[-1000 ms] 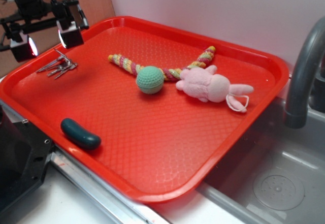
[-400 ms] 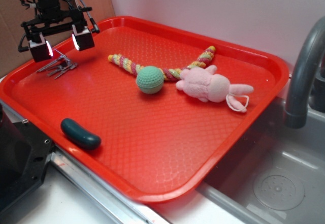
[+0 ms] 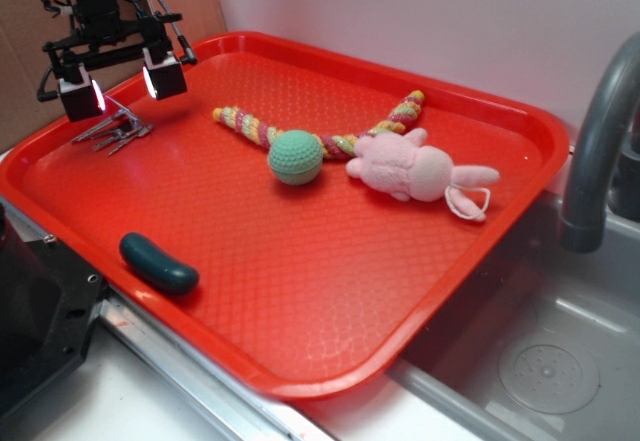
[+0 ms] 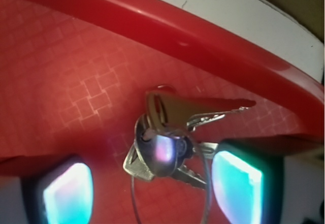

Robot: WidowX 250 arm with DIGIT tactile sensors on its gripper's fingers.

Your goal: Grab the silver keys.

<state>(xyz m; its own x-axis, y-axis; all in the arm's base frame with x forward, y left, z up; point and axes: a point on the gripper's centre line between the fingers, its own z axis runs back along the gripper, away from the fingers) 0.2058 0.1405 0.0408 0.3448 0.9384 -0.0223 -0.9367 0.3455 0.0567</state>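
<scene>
The silver keys [image 3: 115,131], a small fanned bunch on a thin wire ring, lie at the far left end of the red tray [image 3: 330,291]. My gripper [image 3: 120,86] hovers just above them, open, with its two lit fingertips straddling the bunch. In the wrist view the silver keys [image 4: 172,142] sit on the tray floor between the glowing pads [image 4: 238,186], nearer the right pad, and nothing touches them. The wire ring loops down toward the bottom edge of that view.
A dark green pickle-shaped toy [image 3: 158,263] lies near the tray's front edge. A green ball [image 3: 296,156], a braided rope toy [image 3: 350,136] and a pink plush rabbit [image 3: 415,169] lie mid-tray. The tray rim [image 4: 213,46] runs just behind the keys. A grey faucet [image 3: 600,141] stands at right.
The gripper moved right, from off the tray's left corner to above the keys, then held still. The keys have not moved.
</scene>
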